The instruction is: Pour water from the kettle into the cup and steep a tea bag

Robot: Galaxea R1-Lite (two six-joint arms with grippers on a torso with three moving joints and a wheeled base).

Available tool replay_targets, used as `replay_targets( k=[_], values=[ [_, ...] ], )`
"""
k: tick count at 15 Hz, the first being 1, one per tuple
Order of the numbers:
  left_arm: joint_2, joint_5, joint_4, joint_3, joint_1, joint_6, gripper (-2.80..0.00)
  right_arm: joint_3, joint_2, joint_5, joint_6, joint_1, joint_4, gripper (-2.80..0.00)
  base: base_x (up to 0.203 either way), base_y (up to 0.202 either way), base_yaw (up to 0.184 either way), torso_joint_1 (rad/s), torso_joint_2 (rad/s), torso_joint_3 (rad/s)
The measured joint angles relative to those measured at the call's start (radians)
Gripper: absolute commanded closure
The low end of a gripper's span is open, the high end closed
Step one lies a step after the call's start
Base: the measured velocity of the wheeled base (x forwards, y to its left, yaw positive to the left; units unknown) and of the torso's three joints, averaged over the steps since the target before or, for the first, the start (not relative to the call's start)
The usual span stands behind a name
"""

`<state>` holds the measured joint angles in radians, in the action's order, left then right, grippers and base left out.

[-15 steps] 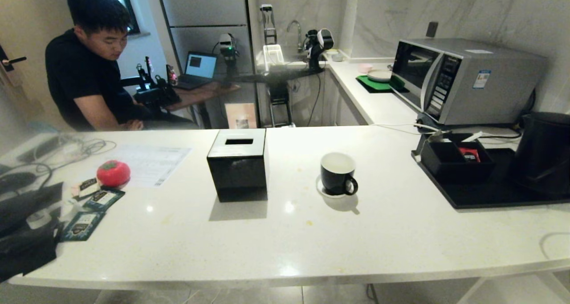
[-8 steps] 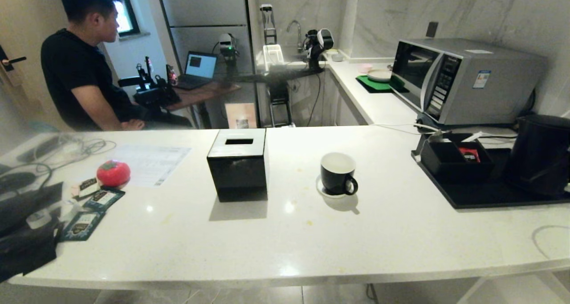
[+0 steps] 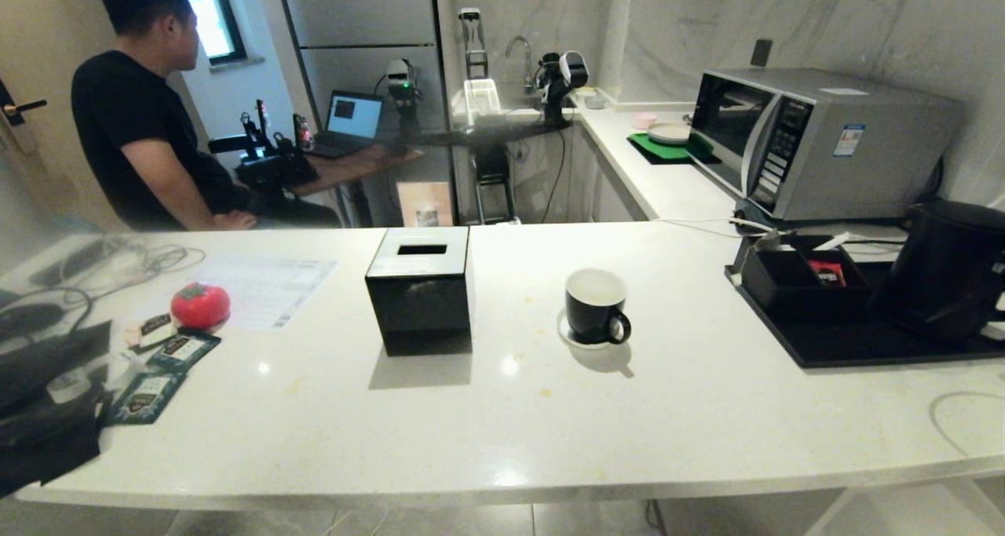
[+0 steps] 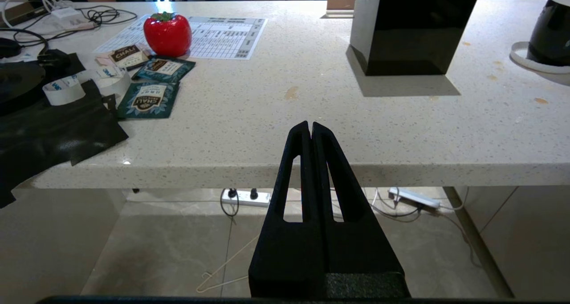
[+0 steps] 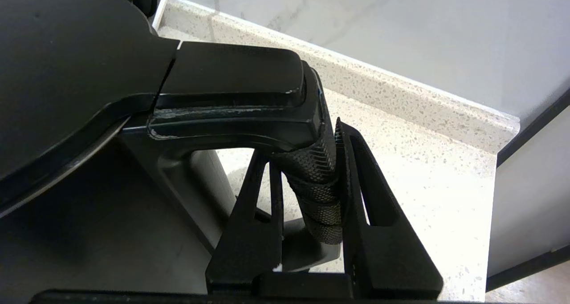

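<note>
Right gripper (image 5: 311, 192) clenched on kettle (image 3: 946, 273) handle; kettle over black tray (image 3: 824, 348) at bench's right end, slightly tilted. Cup (image 3: 595, 304) on saucer (image 3: 567, 334) mid-bench, well apart from kettle. Left gripper (image 4: 311, 130) clenched empty, parked off front edge. Risk: handle rotates within narrow grip, kettle swings, water spills before reaching cup; small cup invites overshoot.

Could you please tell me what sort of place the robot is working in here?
Most likely a home or office kitchen: a silver microwave oven stands on the white speckled stone counter, and a metal sink tap shows against marble-look walls behind.
</note>
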<state>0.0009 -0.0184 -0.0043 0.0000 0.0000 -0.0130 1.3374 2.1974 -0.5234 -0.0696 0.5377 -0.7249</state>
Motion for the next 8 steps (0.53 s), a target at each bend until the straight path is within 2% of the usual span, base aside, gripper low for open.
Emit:
replay_targets(
  k=[8],
  values=[
    [0.0,0.0,0.0,0.0,0.0,0.0,0.0,-0.007,0.001,-0.001,0.001,-0.018,0.001,0.0,0.0,0.0,0.0,0.0,0.0,0.0]
  ],
)
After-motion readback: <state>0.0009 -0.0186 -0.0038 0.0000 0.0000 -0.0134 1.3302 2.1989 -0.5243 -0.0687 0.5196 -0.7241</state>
